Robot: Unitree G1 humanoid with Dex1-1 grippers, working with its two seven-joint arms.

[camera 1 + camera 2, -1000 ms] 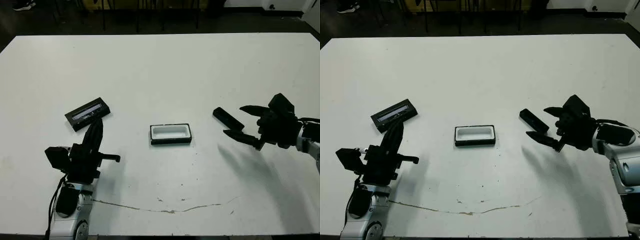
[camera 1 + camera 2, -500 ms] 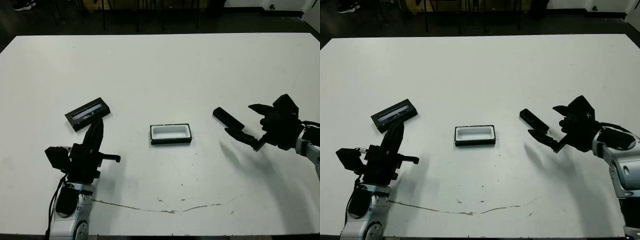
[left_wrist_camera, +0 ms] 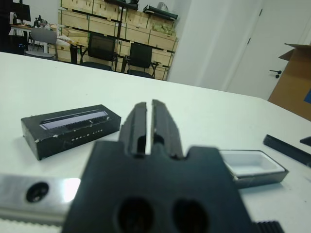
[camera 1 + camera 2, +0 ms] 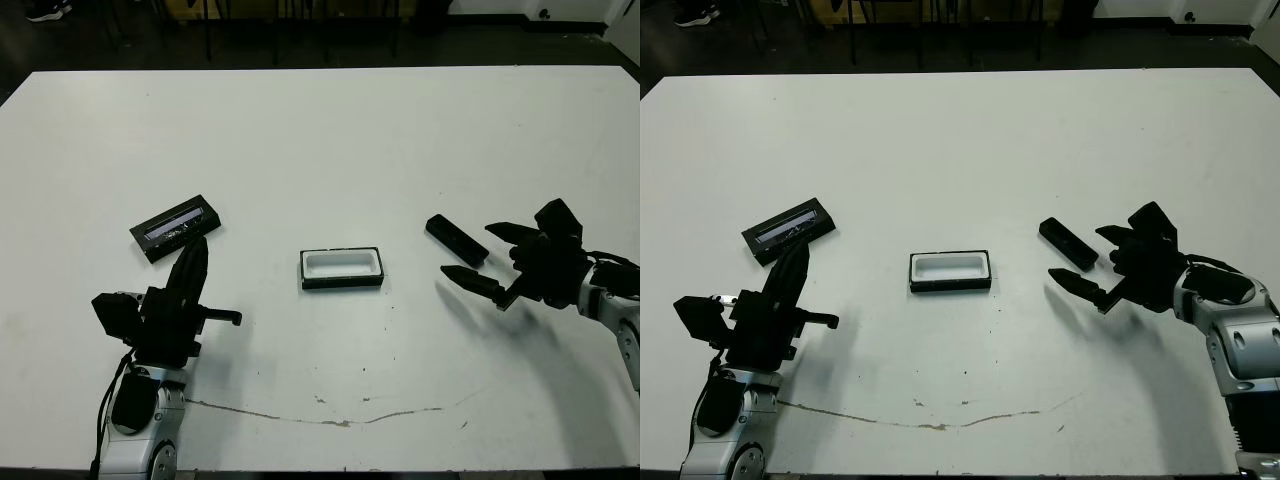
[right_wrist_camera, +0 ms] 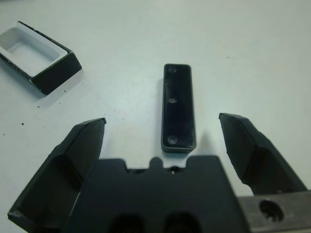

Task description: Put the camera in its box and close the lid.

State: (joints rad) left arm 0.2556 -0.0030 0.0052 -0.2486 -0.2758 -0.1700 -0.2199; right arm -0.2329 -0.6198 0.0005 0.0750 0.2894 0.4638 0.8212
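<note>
Nearest, at about seven o'clock on the white table (image 4: 330, 120), the left gripper (image 4: 193, 262) hovers with its two black fingers pressed together, pointing toward the flat black lid with a silvery-grey strip (image 4: 175, 227), which lies tilted just beyond at nine o'clock. Over at four o'clock the right gripper (image 4: 488, 256) has its fingers spread wide, open toward the small flat black bar of a camera (image 4: 456, 239) lying on the table at three o'clock, untouched. Centre-table sits the shallow black box with white lining (image 4: 342, 268), uncovered
</note>
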